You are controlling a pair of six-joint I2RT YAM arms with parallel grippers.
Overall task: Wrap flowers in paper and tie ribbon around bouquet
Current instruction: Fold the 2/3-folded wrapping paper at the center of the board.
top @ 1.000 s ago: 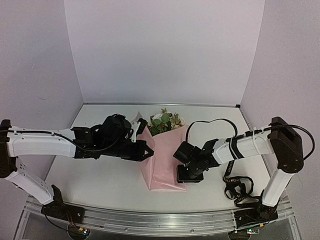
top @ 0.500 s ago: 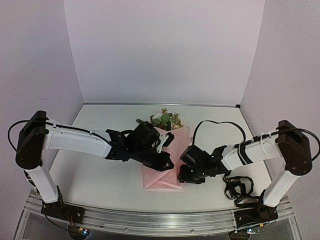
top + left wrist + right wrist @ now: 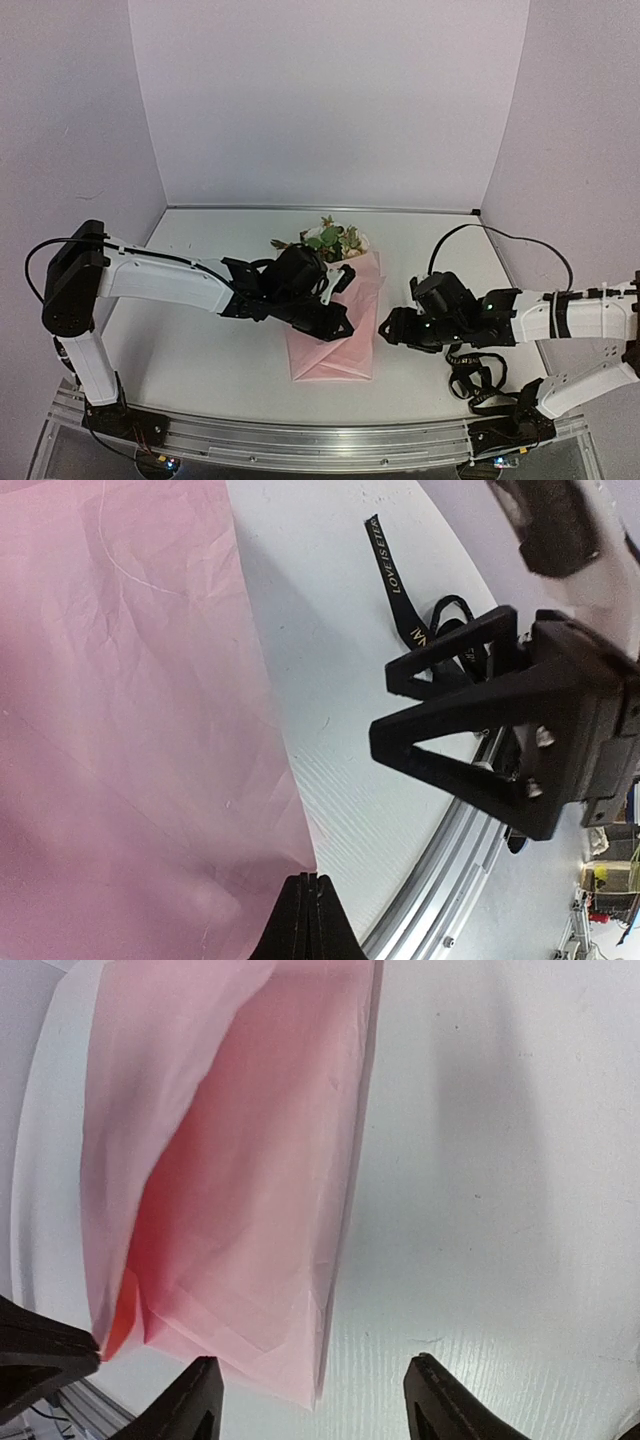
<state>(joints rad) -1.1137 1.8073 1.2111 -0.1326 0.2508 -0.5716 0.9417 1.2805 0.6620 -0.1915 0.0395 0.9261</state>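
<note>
Flowers [image 3: 330, 240] are seen at the far end of the paper [image 3: 345, 345], their heads and leaves showing above its upper edge, while the stems are hidden under the pink sheet. The paper has been folded over them into a long, loose packet lying on the worktop [image 3: 180, 370] between the two arms. Layered folds are visible in the right wrist view, but no tight cone has been formed. The left gripper [image 3: 338, 322] is laid across the packet with its jaws together, the tips at the corner of a folded layer; whether paper is pinched between them cannot be told. The right gripper [image 3: 312, 1380] is placed just beside the packet's right edge with its jaws apart and nothing clamped. The ribbon [image 3: 470, 378] is seen in a loose heap on the worktop near the right arm's base, apart from the paper and untouched. Wrapping is therefore judged to be partly done: the folds need to be gathered around the stems. Tying is not yet begun — the ribbon has to be picked up, passed around the packet and knotted.
</note>
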